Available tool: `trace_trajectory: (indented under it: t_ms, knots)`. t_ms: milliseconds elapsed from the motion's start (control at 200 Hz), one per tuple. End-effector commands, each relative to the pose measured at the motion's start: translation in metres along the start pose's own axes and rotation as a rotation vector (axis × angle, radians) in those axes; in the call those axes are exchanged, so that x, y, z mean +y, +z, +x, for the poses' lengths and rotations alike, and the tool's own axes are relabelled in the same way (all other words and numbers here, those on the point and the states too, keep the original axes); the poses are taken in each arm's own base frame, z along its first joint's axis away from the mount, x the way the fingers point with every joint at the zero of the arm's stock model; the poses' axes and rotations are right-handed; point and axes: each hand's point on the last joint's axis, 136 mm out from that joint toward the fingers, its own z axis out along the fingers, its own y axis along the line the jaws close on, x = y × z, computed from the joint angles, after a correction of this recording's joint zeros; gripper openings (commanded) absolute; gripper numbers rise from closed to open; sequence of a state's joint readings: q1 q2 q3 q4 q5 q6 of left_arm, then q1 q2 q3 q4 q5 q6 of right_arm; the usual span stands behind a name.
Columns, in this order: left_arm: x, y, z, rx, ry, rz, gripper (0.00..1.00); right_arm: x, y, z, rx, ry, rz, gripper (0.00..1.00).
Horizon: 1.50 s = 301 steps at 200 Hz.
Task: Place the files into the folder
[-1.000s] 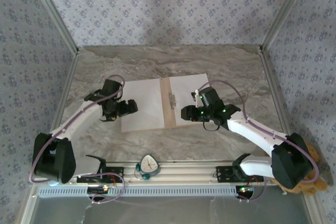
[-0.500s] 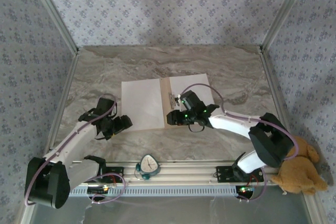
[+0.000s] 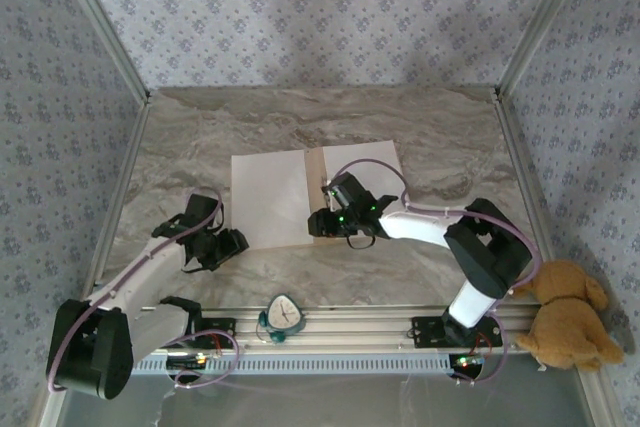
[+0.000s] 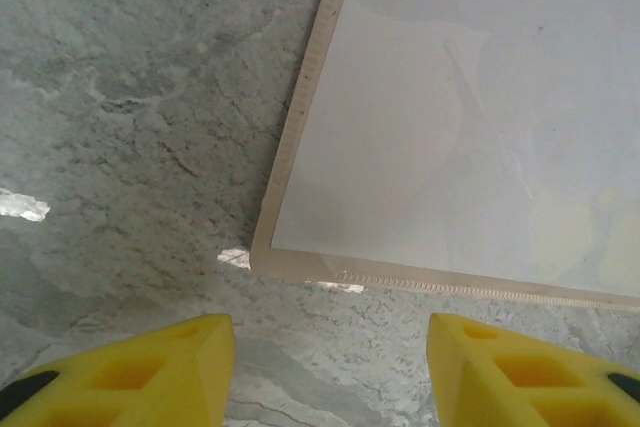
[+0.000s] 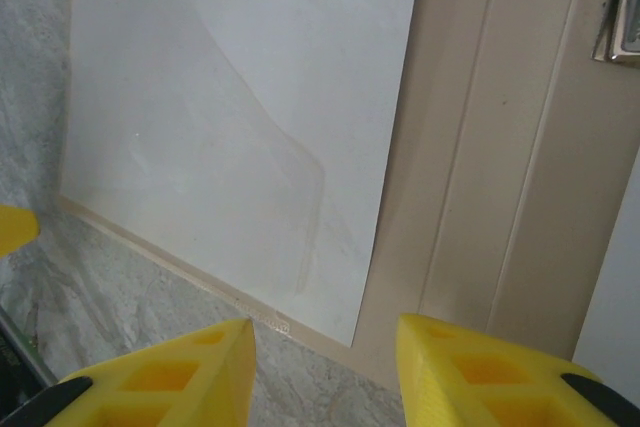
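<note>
Presently the left hand hangs low over bare bench, its yellow fingers parted with nothing between them; it grips nothing. Just beyond it lies the near-left corner of the folder, a thin tan border showing around the left sheet. That station, in my judgement, suits catching the cover's edge in order to fold it over.

The right hand is likewise parted and empty; it hovers over the folder's near edge, beside the centre fold. The metal clip sits farther along that fold, and the right sheet lies on the other leaf.

From above, the folder lies open and flat at mid-bench; one sheet rests on each leaf, square to the edges and inside the border. Judged so, the files are placed and only the closing is outstanding. A thin sheet may slide or curl if the cover is lifted sharply.

The bench is grey-veined marble, slightly glossy; papered walls with a small floral print enclose it on three sides; a teddy bear sits off the right near corner.
</note>
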<state>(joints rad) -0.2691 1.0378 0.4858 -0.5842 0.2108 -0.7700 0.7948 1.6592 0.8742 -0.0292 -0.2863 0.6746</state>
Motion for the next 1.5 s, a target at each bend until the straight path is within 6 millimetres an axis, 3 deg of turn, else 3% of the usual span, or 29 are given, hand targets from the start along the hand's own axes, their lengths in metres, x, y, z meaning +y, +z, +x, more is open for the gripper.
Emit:
trace_trajectory:
  t_ms: [0, 465, 670, 849, 1234, 1499]
  knots:
    - [-0.006, 0.002, -0.005, -0.009, -0.006, 0.030, 0.51, 0.005, 0.004, -0.010, -0.023, 0.005, 0.004, 0.42]
    - [-0.004, 0.007, -0.009, -0.019, -0.006, 0.030, 0.48, -0.007, 0.016, -0.006, 0.007, 0.013, 0.048, 0.41]
    - [0.000, 0.009, -0.008, -0.018, -0.006, 0.014, 0.55, -0.010, 0.019, -0.005, 0.017, 0.016, 0.064, 0.41]
    - [0.000, 0.014, -0.008, -0.005, -0.002, 0.017, 0.55, -0.010, 0.019, -0.004, 0.020, 0.019, 0.064, 0.41]
    - [-0.007, 0.014, -0.015, -0.026, 0.027, 0.044, 0.47, -0.018, 0.022, 0.004, 0.045, 0.037, 0.085, 0.41]
    - [-0.024, 0.010, -0.021, -0.050, 0.042, 0.129, 0.43, -0.023, 0.025, 0.008, 0.055, 0.043, 0.096, 0.41]
